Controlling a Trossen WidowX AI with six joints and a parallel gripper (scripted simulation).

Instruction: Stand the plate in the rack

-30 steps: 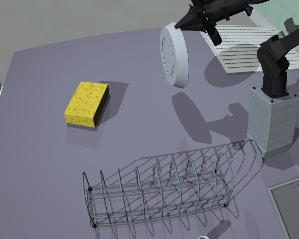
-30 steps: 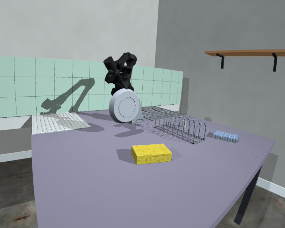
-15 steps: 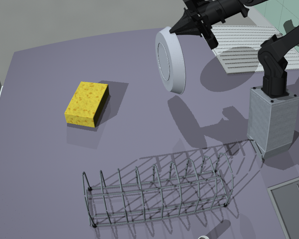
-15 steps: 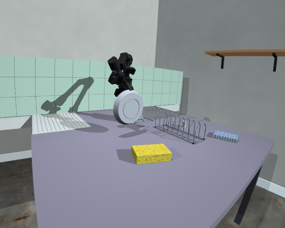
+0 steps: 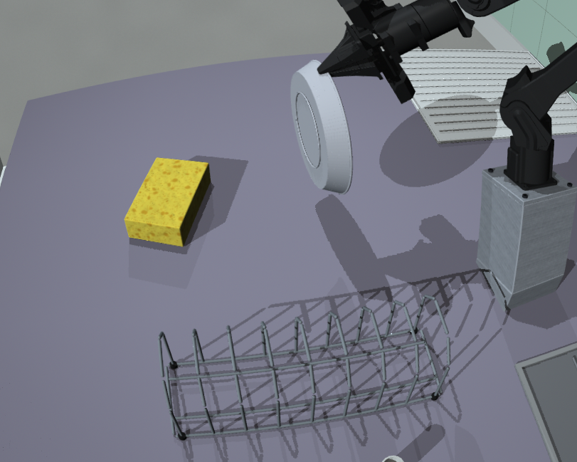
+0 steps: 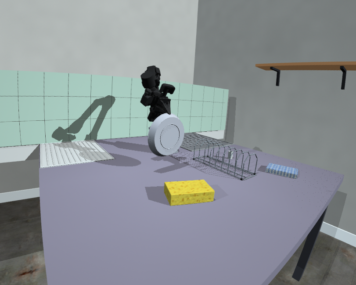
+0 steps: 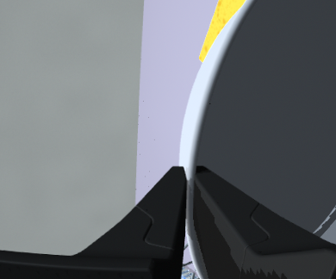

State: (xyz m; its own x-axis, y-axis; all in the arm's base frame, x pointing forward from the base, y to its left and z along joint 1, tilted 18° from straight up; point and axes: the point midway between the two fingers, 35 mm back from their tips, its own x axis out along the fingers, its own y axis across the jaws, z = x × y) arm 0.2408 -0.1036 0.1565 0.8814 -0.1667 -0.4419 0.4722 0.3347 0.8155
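My gripper (image 5: pixel 325 68) is shut on the top rim of the white plate (image 5: pixel 321 133) and holds it on edge in the air above the counter. The plate also shows in the exterior view (image 6: pixel 166 135) under the gripper (image 6: pixel 160 112). In the wrist view the two fingers (image 7: pixel 186 181) pinch the plate's rim (image 7: pixel 197 121), and the plate fills the right side. The wire dish rack (image 5: pixel 304 365) stands on the counter at the front, apart from the plate, with all its slots empty; it also shows in the exterior view (image 6: pixel 226 159).
A yellow sponge (image 5: pixel 167 201) lies left of the plate. The arm's grey base block (image 5: pixel 525 235) stands at the right. A ribbed drain mat (image 5: pixel 489 94) lies behind it. A sink edge (image 5: pixel 560 395) is at the front right. A blue checked cloth (image 6: pixel 282 170) lies beyond the rack.
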